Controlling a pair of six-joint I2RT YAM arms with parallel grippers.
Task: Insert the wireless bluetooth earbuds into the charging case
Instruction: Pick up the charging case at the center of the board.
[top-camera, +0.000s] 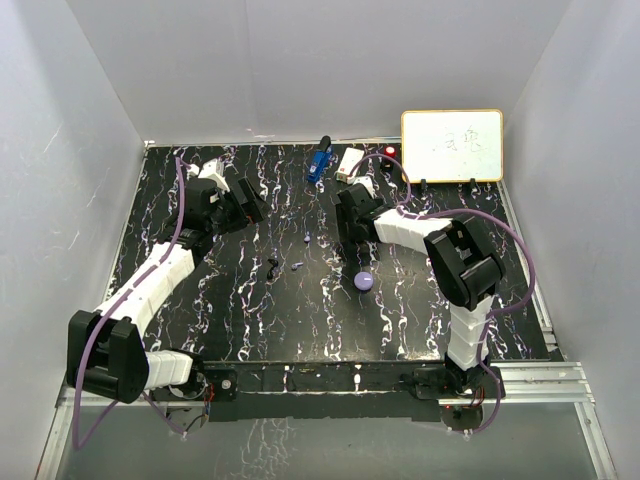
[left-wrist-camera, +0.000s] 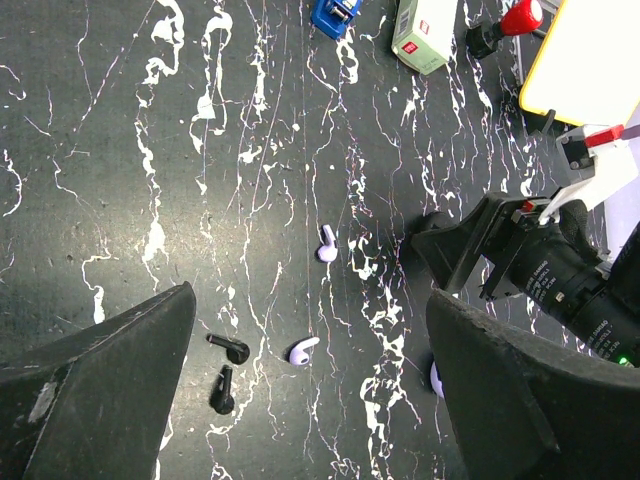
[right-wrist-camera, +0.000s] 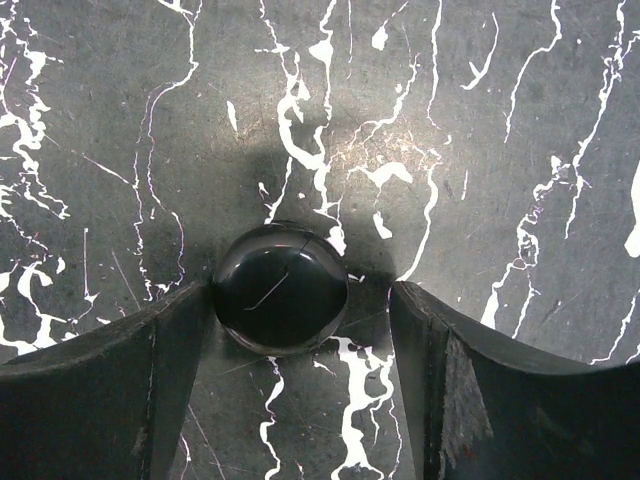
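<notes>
Two lavender earbuds (left-wrist-camera: 327, 245) (left-wrist-camera: 303, 350) and two black earbuds (left-wrist-camera: 230, 347) (left-wrist-camera: 222, 390) lie loose on the black marble table (left-wrist-camera: 120, 150). In the top view they show as small specks, the black ones (top-camera: 273, 266) just left of a lavender one (top-camera: 298, 266). My left gripper (left-wrist-camera: 310, 310) is open and empty, high above them. My right gripper (right-wrist-camera: 300, 290) is open and low over the table. A glossy black round case (right-wrist-camera: 280, 288) sits between its fingers, against the left finger and apart from the right one. A lavender round case (top-camera: 363, 281) lies closed near the table's middle.
A blue gadget (top-camera: 319, 160), a small white box (top-camera: 350, 162), a red-capped item (top-camera: 389, 152) and a yellow-framed whiteboard (top-camera: 452, 146) stand along the back edge. The right gripper (left-wrist-camera: 530, 260) shows at the right of the left wrist view. White walls enclose the table.
</notes>
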